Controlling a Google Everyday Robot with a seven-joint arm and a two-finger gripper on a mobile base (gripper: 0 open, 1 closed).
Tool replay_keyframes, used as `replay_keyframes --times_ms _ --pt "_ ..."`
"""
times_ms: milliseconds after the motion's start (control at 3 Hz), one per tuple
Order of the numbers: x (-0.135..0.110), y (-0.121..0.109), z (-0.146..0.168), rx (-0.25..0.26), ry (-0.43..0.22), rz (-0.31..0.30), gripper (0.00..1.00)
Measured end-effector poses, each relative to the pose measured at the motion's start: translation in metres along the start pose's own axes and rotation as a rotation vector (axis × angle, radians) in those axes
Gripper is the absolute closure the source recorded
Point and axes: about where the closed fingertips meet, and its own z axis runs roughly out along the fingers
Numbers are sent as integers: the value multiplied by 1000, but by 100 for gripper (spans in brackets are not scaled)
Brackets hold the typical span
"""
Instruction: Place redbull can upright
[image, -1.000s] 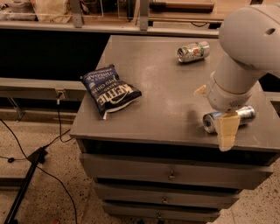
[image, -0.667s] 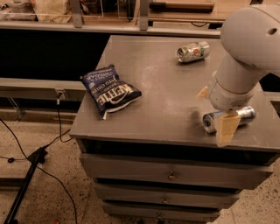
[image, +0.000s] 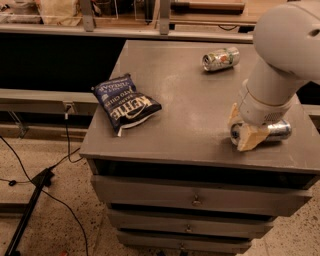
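The redbull can (image: 278, 130), slim and silver, lies on its side near the front right edge of the grey cabinet top (image: 190, 125). My gripper (image: 242, 131) reaches down over the can's left end. One tan finger (image: 251, 137) is in front of the can and the other (image: 233, 116) is behind it, not yet both pressed against it. The can still rests on the surface. My white arm (image: 280, 60) hides part of the can's far side.
A shorter silver can with green and orange print (image: 220, 58) lies on its side at the back. A dark blue chip bag (image: 127, 104) lies at the left front. Drawers (image: 195, 200) sit below; cables (image: 55, 165) run over the floor at the left.
The front finger has drawn in toward the can and now sits against it. The can, the other can and the chip bag have not moved.
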Motion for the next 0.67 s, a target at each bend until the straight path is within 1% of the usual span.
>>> replay_keyframes --times_ms 333,667 --pt "-4 1 -13 18 -8 0 100" --pt "0 -2 -81 85 -87 64 100"
